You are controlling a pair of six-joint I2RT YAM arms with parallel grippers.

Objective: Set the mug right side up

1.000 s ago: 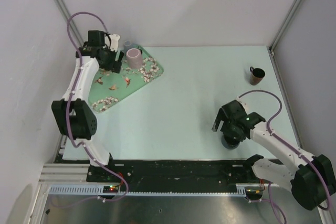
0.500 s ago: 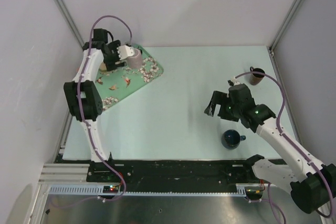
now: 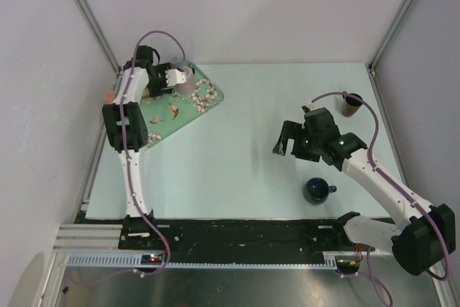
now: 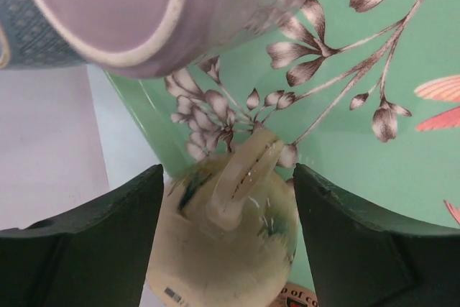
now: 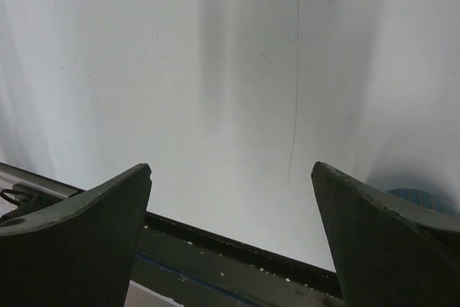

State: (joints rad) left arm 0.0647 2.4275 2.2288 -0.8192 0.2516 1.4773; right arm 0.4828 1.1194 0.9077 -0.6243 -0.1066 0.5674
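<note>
I count four mugs for certain: one lavender mug point(image 3: 185, 81), one cream mug point(image 4: 230, 249), one brown mug point(image 3: 351, 103) and one dark blue mug point(image 3: 316, 190). One more vessel, the blue-patterned cup point(image 4: 29, 19), shows only as a sliver, so I can't tell its kind. There is one green floral tray point(image 3: 188, 109) and one table point(image 3: 237, 127). There are two arms, each trailing one purple cable point(image 3: 162, 34), so two cables. There are two grippers, the left gripper point(image 4: 226, 170) and the right gripper point(image 5: 231, 169), each with two fingers point(image 4: 86, 235), four in all.
</note>
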